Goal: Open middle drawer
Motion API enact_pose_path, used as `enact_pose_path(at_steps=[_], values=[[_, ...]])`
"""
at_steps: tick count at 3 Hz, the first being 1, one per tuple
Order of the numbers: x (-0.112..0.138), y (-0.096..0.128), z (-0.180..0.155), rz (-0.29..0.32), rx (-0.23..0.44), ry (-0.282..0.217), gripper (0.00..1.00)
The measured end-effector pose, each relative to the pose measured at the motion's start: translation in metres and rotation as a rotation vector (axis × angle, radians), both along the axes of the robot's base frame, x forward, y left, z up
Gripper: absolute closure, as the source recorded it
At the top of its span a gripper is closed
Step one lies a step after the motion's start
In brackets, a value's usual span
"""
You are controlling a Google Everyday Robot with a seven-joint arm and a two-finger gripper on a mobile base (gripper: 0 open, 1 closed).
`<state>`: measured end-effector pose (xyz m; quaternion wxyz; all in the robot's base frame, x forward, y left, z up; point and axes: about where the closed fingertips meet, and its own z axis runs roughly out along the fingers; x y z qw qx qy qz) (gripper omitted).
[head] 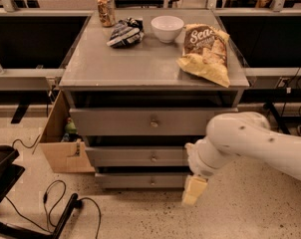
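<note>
Middle drawer (135, 157) is shut, its knob (153, 158) untouched, up and left of the gripper (194, 190); the whole pull is yet to do. The gripper hangs low, pointing floorward, and I cannot tell how far open it is. Far above it on the tabletop (140, 63), the bowl (167, 28) shows nothing inside.

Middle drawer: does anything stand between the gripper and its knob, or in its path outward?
Nothing visible does. The gripper hangs low, right of the knob on the middle drawer, with open space between. The cardboard box sits off to the left.
</note>
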<state>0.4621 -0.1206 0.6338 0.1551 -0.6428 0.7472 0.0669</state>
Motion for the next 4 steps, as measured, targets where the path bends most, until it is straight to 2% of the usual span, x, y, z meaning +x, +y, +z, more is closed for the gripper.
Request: enact_pose_path(at_steps=[1,2,3,4], values=[[0.038,-0.005,-0.054,-0.017,-0.123,0.008,0.0],[0.08,-0.026,-0.086,0.0,-0.265,-0.019,0.0],[0.118,-0.042,-0.106,0.028,-0.35,-0.056,0.0],[0.119,-0.044,-0.109,0.033,-0.358,-0.056,0.0]])
